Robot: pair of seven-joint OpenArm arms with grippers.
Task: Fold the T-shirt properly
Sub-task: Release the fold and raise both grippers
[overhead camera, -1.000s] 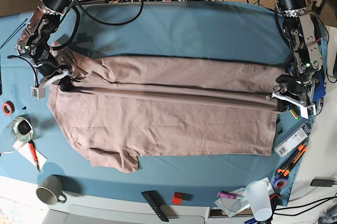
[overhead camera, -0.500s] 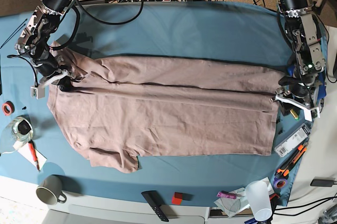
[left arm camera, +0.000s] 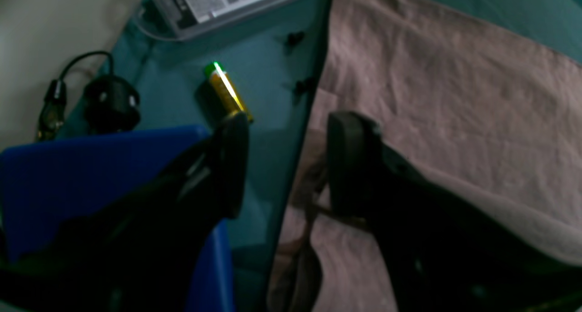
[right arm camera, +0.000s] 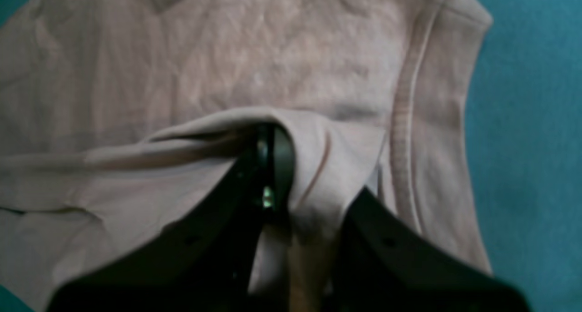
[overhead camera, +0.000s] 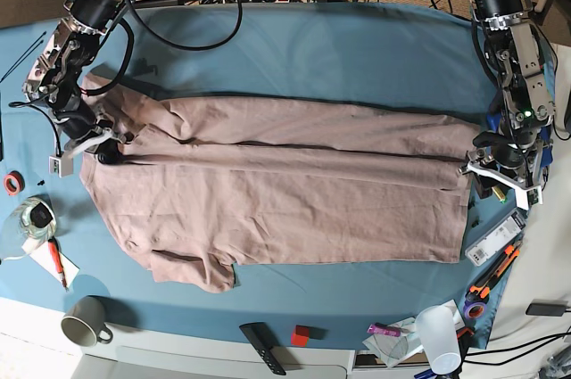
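Right gripper [right arm camera: 300, 203]: pressed together on a bunched fold of the T-shirt [overhead camera: 285, 187], near the ribbed collar [right arm camera: 404, 139].
Left gripper [left arm camera: 286, 166]: spread apart, nothing held; the shirt's hem edge [left arm camera: 313, 121] is seen between the two fingers.
T-shirt: laid flat across the teal table cloth [overhead camera: 321, 49], held only by the right gripper.
Done: the far long side is turned over onto the middle.
Left: the near side and its sleeve [overhead camera: 192, 270] are not yet folded in; the shirt is not yet folded shorter.
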